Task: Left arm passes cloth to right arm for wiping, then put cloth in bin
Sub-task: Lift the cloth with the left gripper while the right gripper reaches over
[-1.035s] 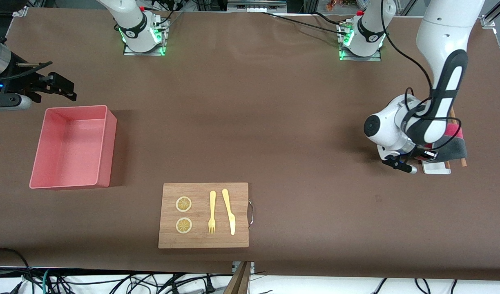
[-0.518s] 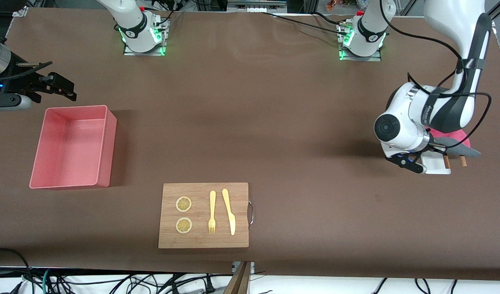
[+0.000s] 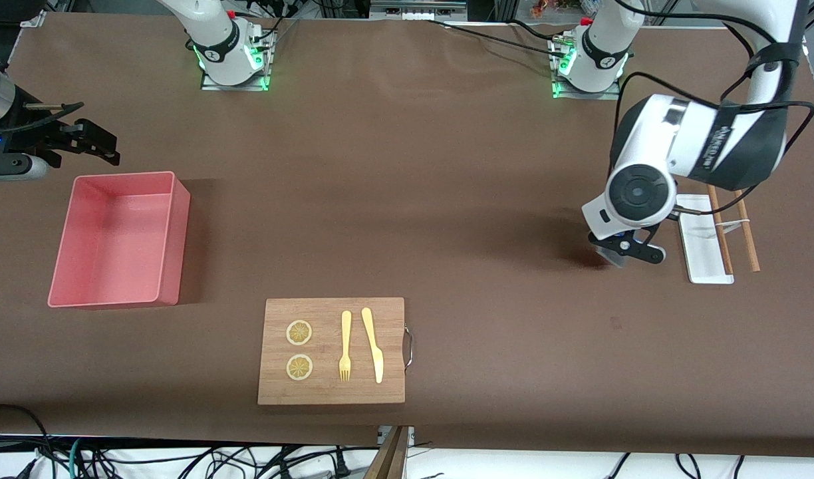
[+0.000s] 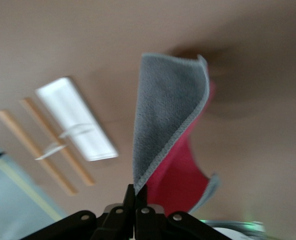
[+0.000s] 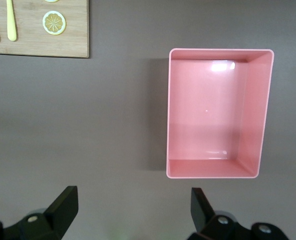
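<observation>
My left gripper point(image 4: 136, 194) is shut on one edge of the cloth point(image 4: 168, 120), which hangs from it with its dark grey face and crimson-pink face both showing. In the front view the left gripper point(image 3: 633, 251) is up over the bare table beside the white tray, and the arm's wrist hides most of the cloth. The pink bin point(image 3: 171, 229) stands at the right arm's end of the table with nothing in it. My right gripper point(image 3: 81, 141) is open and empty, waiting over the table just beside the bin point(image 5: 258, 110), fingers wide apart point(image 5: 132, 206).
A white tray point(image 3: 703, 243) and two wooden chopsticks point(image 3: 733, 229) lie at the left arm's end; both show in the left wrist view point(image 4: 75, 117). A wooden cutting board point(image 3: 332, 392) with two lemon slices, a fork and a knife lies nearer the front camera.
My left arm has lifted the cloth off the tray and chopsticks and carried it toward the middle of the table, uncovering them. The right arm has barely moved.
</observation>
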Controlling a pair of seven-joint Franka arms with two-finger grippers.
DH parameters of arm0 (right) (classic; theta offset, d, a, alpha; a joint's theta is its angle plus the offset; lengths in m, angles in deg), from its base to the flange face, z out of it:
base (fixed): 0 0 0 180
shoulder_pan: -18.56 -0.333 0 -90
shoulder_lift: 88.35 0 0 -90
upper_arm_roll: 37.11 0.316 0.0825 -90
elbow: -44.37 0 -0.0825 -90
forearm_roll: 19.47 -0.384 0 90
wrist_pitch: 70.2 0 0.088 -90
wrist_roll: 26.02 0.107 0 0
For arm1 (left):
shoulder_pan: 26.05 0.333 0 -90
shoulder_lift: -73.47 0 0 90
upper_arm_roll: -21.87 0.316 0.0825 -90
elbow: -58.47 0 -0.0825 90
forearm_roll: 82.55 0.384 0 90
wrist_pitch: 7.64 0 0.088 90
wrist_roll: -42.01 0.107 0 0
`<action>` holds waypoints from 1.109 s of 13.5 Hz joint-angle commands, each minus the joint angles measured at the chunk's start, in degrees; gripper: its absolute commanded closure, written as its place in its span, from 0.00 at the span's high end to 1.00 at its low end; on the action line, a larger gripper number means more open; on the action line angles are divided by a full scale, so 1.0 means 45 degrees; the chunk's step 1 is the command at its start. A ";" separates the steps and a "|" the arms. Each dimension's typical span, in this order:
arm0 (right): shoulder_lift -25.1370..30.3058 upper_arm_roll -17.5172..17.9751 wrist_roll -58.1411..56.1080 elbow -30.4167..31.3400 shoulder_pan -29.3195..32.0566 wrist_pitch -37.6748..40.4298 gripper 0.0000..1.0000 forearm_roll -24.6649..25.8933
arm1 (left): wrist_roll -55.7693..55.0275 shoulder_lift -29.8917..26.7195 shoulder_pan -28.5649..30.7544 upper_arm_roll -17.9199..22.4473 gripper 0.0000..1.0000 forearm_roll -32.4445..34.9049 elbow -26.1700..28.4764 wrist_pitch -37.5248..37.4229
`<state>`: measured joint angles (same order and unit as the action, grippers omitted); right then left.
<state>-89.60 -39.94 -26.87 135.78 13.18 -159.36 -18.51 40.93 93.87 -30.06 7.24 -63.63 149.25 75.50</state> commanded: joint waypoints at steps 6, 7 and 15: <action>0.0003 0.0025 -0.0200 -0.0332 0.0100 0.0534 0.99 0.0061 | -0.3741 0.0057 0.0149 -0.0322 0.00 -0.7204 -0.1560 -0.0254; 0.0061 0.0044 -0.0452 -0.0332 0.0119 0.0865 0.99 0.0119 | -0.3977 0.0077 0.0149 -0.0595 0.00 -0.7928 -0.1560 0.0018; -0.0502 0.0572 -0.7593 -0.0586 0.0100 0.2097 0.99 -0.3272 | -0.8991 0.0096 0.0110 -0.2293 0.00 -1.4647 -0.1541 0.5676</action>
<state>-89.86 -37.34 -52.67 133.95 13.12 -151.71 -28.25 6.49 93.97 -29.83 -0.70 -124.82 143.23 96.35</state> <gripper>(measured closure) 0.004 0.982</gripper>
